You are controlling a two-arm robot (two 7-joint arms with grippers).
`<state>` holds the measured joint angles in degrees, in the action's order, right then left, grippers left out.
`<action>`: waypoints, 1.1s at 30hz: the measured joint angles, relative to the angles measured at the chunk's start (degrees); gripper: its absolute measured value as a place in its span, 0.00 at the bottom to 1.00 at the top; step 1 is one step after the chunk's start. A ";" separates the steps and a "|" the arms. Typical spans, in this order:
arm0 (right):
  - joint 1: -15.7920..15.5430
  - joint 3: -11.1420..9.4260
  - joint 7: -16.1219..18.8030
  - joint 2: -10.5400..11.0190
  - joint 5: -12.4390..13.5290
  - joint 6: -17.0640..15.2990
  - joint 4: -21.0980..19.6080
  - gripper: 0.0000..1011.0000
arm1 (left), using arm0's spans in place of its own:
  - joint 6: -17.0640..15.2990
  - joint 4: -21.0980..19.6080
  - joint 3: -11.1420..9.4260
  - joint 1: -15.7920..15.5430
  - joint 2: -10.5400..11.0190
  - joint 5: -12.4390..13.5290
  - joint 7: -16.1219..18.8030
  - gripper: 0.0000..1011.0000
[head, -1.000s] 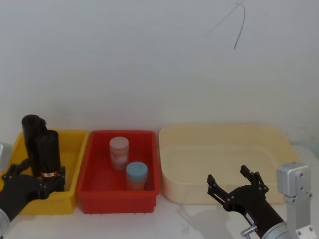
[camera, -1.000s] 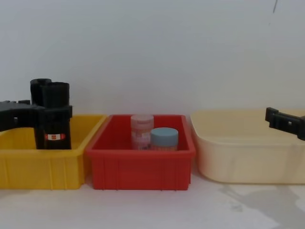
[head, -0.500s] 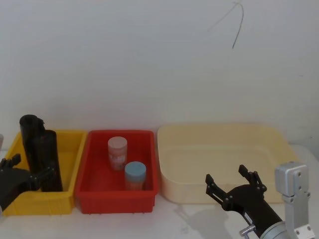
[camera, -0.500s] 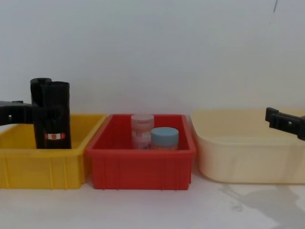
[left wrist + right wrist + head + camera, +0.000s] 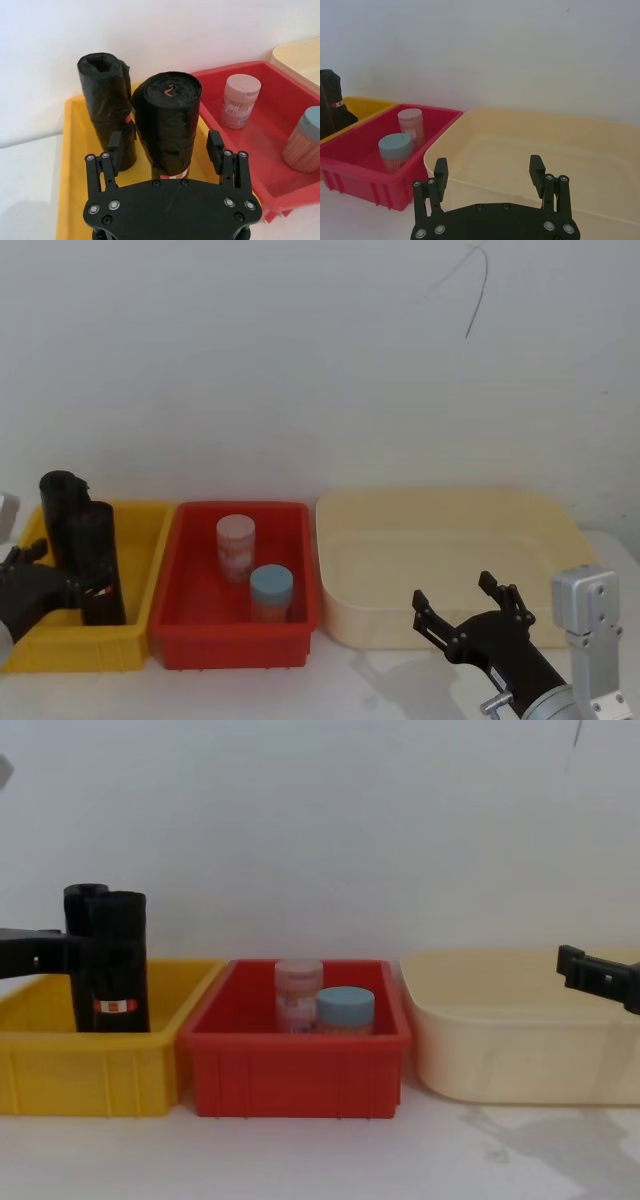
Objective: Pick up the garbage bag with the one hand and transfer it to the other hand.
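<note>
1. Garbage bag (image 5: 167, 125): black roll, upright in the yellow bin (image 5: 140, 540), red-and-white band low on its side. A second black roll (image 5: 105, 100) stands just beside it at its 11 o'clock.

2. My left hand (image 5: 165, 145): at the counter's 8 o'clock, level with the bag's middle. Its fingers (image 5: 215, 146) are spread wide to either side of the bag and grip nothing (a gap shows at one finger).

3. My right hand (image 5: 488, 170): at 5 o'clock, above the counter (image 5: 380, 690), before the cream tub (image 5: 450, 550). Its fingers (image 5: 536, 172) are spread and empty.

4. Red bin (image 5: 240, 645): at the yellow bin's 3 o'clock. It holds a pink-capped jar (image 5: 237, 545) and, at that jar's 5 o'clock, a blue-capped jar (image 5: 272, 590).
</note>
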<state>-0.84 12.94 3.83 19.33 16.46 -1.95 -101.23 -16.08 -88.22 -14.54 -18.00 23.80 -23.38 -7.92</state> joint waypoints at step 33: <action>0.00 0.00 0.00 0.00 0.00 0.00 0.00 0.99 | 1.40 5.14 -2.06 -3.97 -1.78 3.16 -3.06 0.48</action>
<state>-0.84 12.94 3.83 19.33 16.46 -1.95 -101.23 -14.68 -83.08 -16.61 -21.96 22.01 -20.23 -10.98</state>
